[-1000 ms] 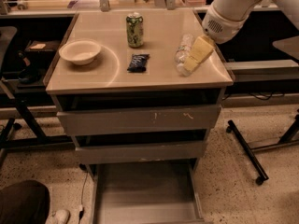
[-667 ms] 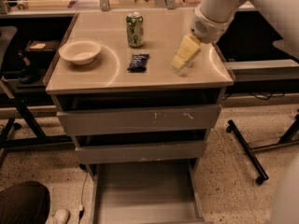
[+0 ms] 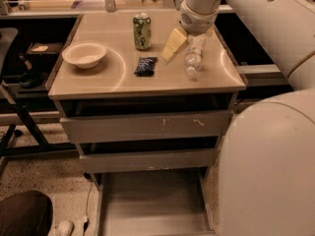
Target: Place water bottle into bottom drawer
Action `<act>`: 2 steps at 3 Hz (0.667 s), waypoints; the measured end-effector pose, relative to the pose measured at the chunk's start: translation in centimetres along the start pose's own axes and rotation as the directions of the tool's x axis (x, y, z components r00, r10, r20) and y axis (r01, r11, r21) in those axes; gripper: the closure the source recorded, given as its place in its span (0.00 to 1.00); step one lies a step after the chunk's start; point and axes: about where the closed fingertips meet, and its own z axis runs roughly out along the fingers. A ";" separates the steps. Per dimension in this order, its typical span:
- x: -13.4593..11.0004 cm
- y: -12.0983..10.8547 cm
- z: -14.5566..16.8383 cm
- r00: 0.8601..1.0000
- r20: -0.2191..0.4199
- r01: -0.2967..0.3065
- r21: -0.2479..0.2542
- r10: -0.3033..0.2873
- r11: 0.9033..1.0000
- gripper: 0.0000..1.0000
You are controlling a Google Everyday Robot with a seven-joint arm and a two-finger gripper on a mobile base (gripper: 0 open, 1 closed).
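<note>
- Gripper (image 3: 190,43) has shifted left over the last second. Its pale yellow finger (image 3: 173,44), earlier on the bottle's right side, now stands between the green soda can (image 3: 142,32) and the bottle.
- Small clear plastic water bottle with a pale label band (image 3: 194,58) lies right of the can, slightly nearer the front edge. It has not moved.
- Jaws released: they look spread to either side of the bottle, with a gap showing by the visible finger. No grasp yet.
- Judgement: the approach is lined up, and closing and lifting come next.
- Bottom grey metal drawer (image 3: 152,205) is pulled out, well below and forward of the can.
- Dark blue snack packet (image 3: 146,66) is just in front of the can; white bowl (image 3: 84,54) is left of it. Neither blocks the bottle.
- The can sits near the finger's left; risk of a nudge.
</note>
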 end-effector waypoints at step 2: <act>-0.7 -1.6 1.8 0.999 0.017 -0.041 -0.011 0.041 0.999 0.00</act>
